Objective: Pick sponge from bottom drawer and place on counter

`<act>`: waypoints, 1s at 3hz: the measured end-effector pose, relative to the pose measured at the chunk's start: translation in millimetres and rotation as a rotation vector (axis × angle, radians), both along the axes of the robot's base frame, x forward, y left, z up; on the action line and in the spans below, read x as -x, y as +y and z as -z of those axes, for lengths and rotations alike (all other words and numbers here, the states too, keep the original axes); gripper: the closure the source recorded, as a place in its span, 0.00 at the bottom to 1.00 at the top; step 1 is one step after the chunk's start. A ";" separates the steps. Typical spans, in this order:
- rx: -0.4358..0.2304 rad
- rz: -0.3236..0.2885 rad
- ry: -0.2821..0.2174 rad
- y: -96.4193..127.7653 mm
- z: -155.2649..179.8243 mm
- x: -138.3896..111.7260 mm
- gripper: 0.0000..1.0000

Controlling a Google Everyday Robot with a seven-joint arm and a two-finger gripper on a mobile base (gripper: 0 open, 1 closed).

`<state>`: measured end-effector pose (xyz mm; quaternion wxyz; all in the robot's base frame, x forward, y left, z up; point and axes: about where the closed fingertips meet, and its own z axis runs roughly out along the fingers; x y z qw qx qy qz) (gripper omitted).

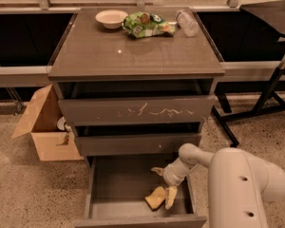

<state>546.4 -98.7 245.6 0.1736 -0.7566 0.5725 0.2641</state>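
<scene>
As the arm point(237, 184) bends in from near right, gripper point(164, 184) hangs in bottom drawer point(114, 184), fingers wide (holding nothing), sponge point(155, 198) just beside one. Counter point(133, 51): bowl point(111, 18), bag point(145, 24), bottle point(186, 23) at far edge. Cardboard box point(42, 122) on left.

White arm point(247, 184) enters from the near right corner, its bulky upper segment filling that corner; a slimmer forearm bends at a rounded joint and angles down and left. Hand point(162, 188) sits low inside the open bottom drawer point(118, 184), toward its right side. Two tan fingers point(171, 196) spread apart: one pointing left, the other pointing down toward the near edge.
</scene>
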 end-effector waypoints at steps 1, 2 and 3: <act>0.017 0.020 0.003 -0.8 31.2 -8.2 0.00; 0.028 0.029 0.014 -0.5 57.3 -9.3 0.00; 0.033 0.030 0.016 -0.2 80.4 -12.4 0.00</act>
